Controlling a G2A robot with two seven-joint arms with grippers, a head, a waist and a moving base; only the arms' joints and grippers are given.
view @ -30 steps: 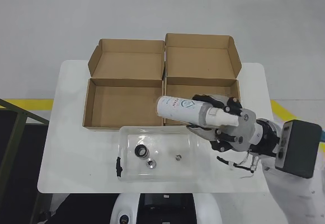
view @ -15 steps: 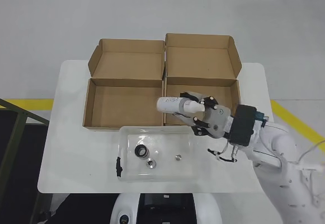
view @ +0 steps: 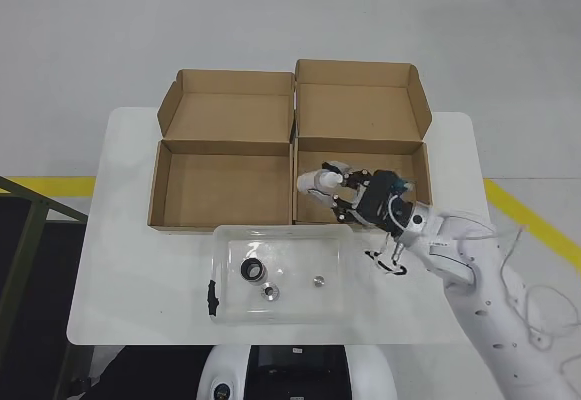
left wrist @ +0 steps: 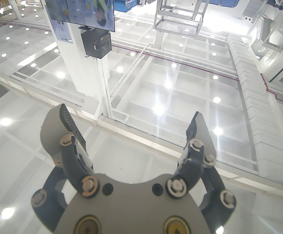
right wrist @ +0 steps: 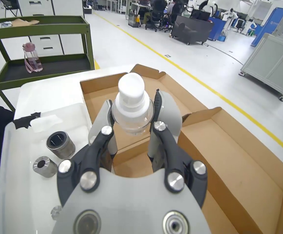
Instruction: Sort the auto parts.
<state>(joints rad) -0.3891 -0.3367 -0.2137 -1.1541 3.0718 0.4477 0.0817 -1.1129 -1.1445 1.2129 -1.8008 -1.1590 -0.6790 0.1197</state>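
My right gripper [view: 348,193] is shut on a white spray bottle [view: 318,180], held tilted, cap end up, over the near left part of the right cardboard box [view: 415,165]. In the right wrist view the bottle's cap [right wrist: 131,88] points up and back toward the camera, above the box floor [right wrist: 229,152]. The clear tray [view: 300,245] in front of the boxes holds a dark bushing [view: 254,269], a silver bushing [view: 270,292] and a small nut [view: 318,281]. My left gripper [left wrist: 129,116] is open, holds nothing, and points up at the ceiling.
An empty left cardboard box [view: 220,188] stands beside the right one, both with lids folded back. Black tape [view: 212,297] sticks to the tray's left end. The white table [view: 120,260] has bare room left of the tray.
The right arm has carried the bottle left and down, from above the tray's right end to well above the right box. The tray parts have not moved.
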